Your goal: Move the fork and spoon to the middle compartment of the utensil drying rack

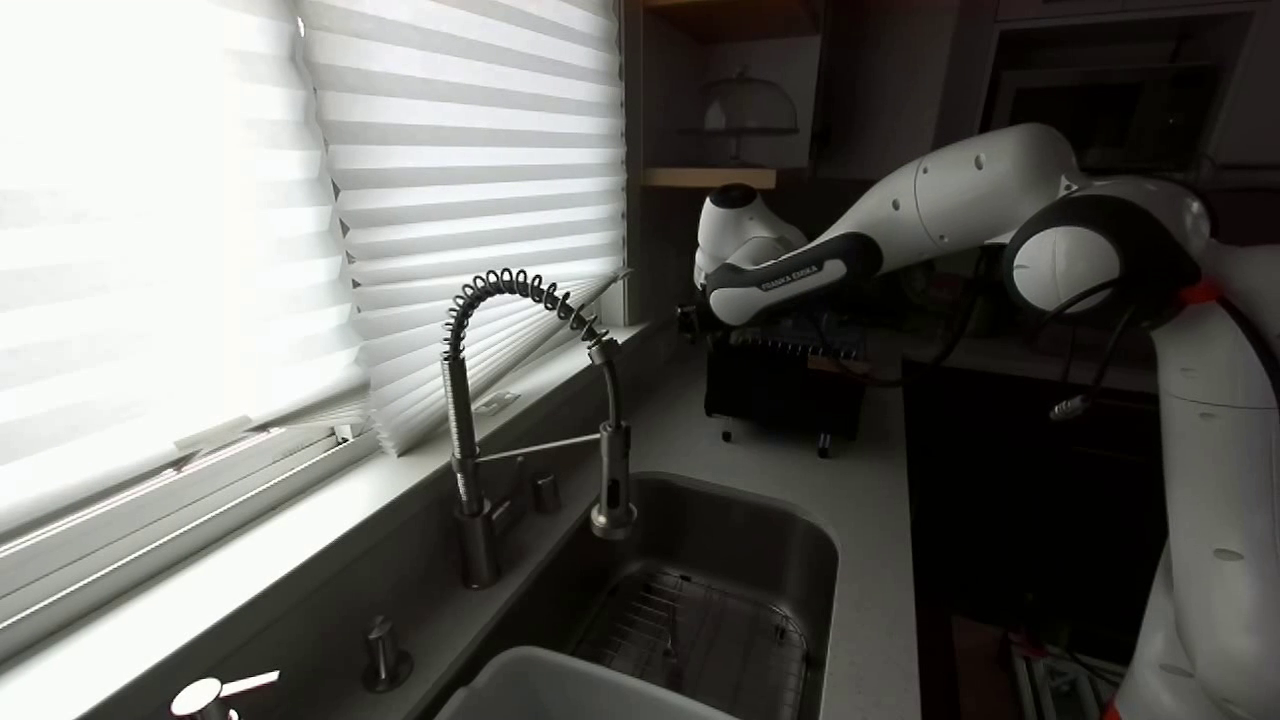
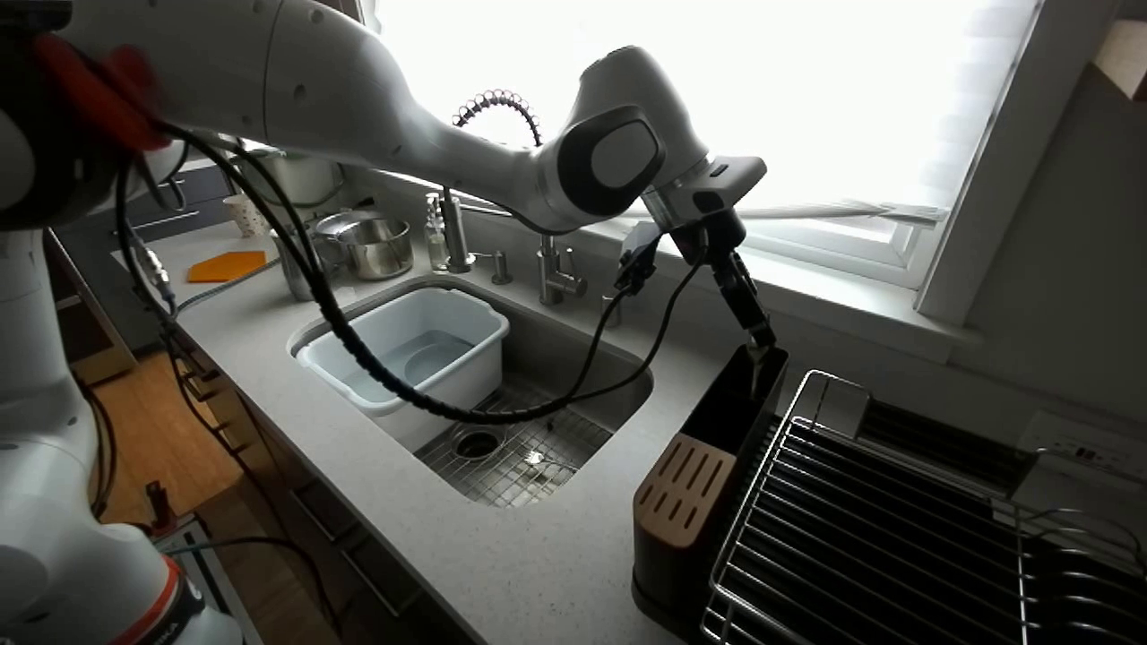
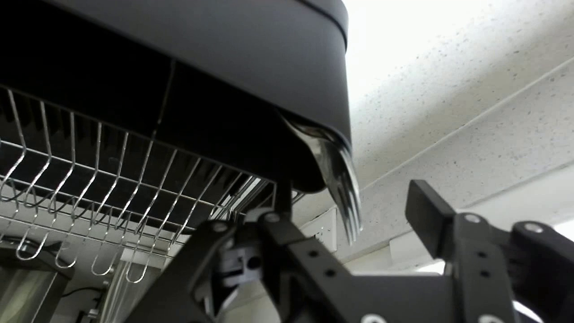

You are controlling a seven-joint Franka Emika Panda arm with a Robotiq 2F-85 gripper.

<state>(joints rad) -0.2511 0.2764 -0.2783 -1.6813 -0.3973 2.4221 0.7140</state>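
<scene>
The utensil drying rack is a black narrow box on the counter, with a slotted wooden lid over its near end. It also shows in an exterior view, and its grey outer wall fills the top of the wrist view. The silver fork leans tines-up out of the end compartment by the window; it shows small in an exterior view. My gripper is open, its fingers apart on either side of the fork's tines. It points down at that end. I cannot make out a spoon for certain.
A wire dish rack stands right beside the box. The sink holds a white tub and a small shiny thing on its grid, too small to tell. The spring faucet rises behind the sink. Window ledge lies close to the gripper.
</scene>
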